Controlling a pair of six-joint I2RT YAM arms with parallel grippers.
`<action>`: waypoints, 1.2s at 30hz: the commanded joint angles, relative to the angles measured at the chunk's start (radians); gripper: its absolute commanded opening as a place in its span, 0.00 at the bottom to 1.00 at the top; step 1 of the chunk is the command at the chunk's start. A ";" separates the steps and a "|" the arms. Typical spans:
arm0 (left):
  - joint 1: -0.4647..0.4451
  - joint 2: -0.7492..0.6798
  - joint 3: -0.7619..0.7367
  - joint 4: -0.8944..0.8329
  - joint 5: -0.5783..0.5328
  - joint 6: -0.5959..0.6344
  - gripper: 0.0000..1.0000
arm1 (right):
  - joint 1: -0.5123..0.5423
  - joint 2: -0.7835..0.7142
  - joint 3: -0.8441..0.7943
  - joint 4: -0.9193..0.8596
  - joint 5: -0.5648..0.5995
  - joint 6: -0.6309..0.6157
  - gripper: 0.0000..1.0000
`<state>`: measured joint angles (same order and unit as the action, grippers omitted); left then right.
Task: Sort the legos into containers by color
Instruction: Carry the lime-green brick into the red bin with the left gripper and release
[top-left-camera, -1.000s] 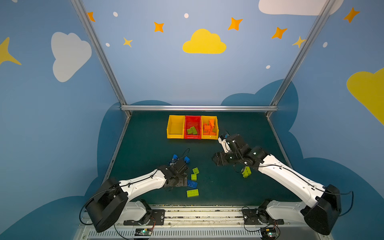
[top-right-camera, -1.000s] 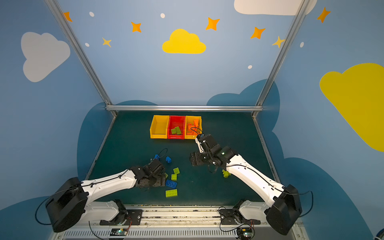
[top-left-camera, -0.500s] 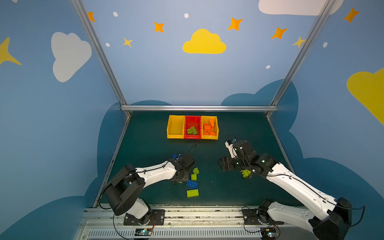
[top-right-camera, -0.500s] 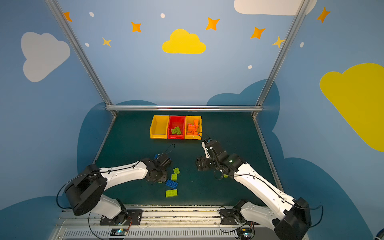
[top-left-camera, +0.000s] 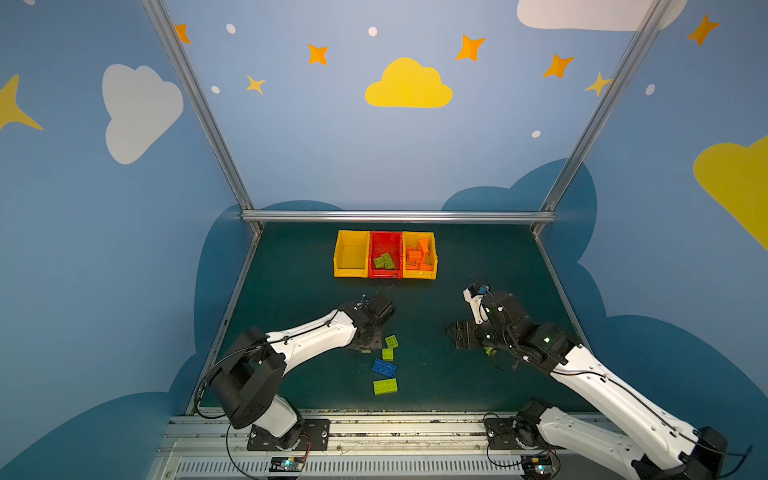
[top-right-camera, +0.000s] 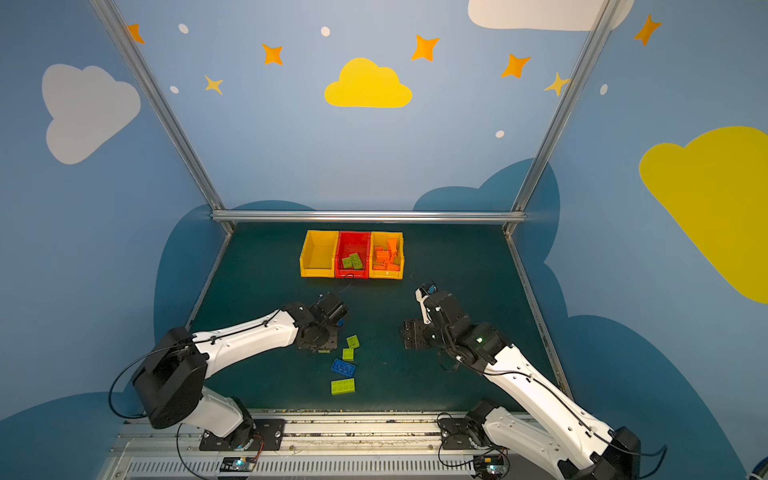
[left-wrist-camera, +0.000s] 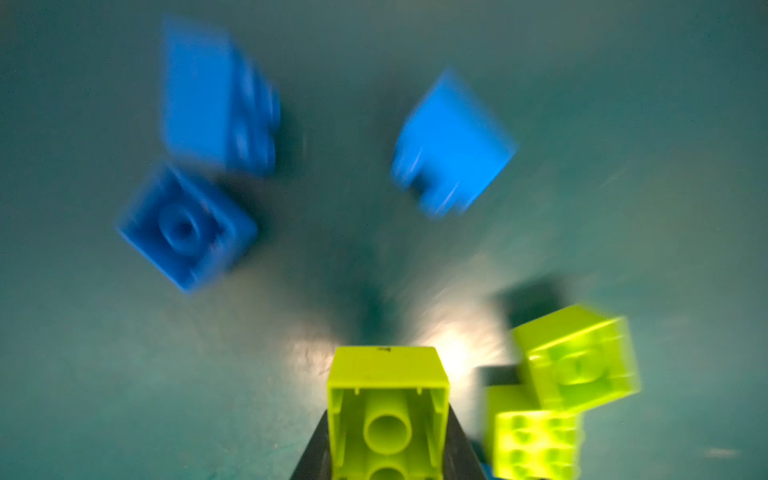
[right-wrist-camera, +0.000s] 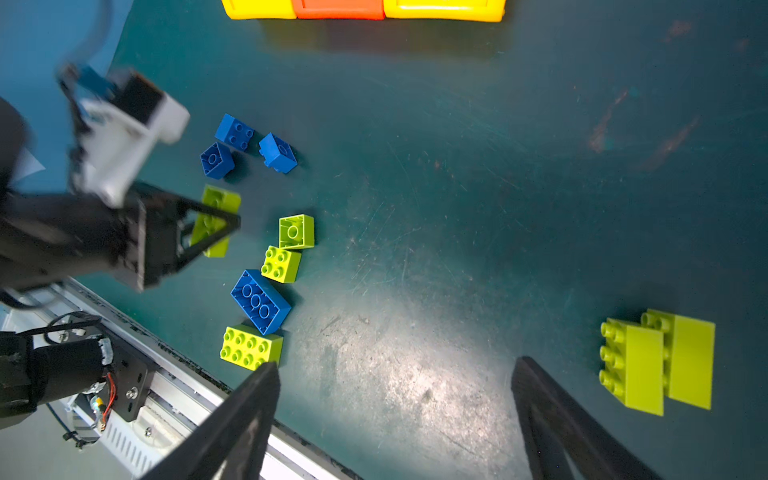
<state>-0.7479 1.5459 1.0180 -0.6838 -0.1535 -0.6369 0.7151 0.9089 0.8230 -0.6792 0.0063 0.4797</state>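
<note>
Clamping a lime brick (left-wrist-camera: 386, 370) in the left gripper (left-wrist-camera: 386, 449), with the right gripper (right-wrist-camera: 397, 365) gaping empty, risking a slip off smooth sides short of the red bin (top-left-camera: 385, 274).

Left pincer (left-wrist-camera: 387, 419) edged toward two o'clock and snapped closed on a lime green brick (left-wrist-camera: 386, 374)! Right pincer (right-wrist-camera: 397, 365) meanwhile slid back toward five o'clock.

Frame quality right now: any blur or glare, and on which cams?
Left wrist view: blue bricks and loose green bricks motion-smeared, only the lime brick in the left gripper sharp, glare on the mat. Right wrist view: bricks crisp, left arm's wrist smeared, broad glare patch on the mat. Both top views: sharp, evenly lit.
</note>
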 joint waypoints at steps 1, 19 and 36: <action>0.049 0.059 0.146 -0.042 -0.028 0.065 0.18 | -0.004 -0.055 -0.048 -0.009 -0.015 0.043 0.85; 0.299 0.850 1.299 -0.263 0.041 0.258 0.20 | -0.008 -0.321 -0.174 -0.077 0.034 0.092 0.87; 0.290 0.725 1.180 -0.057 0.163 0.214 0.82 | -0.013 -0.244 -0.156 -0.036 0.019 0.080 0.88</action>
<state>-0.4290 2.4248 2.3161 -0.8463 0.0032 -0.4053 0.7048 0.6739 0.6514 -0.7296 0.0391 0.5644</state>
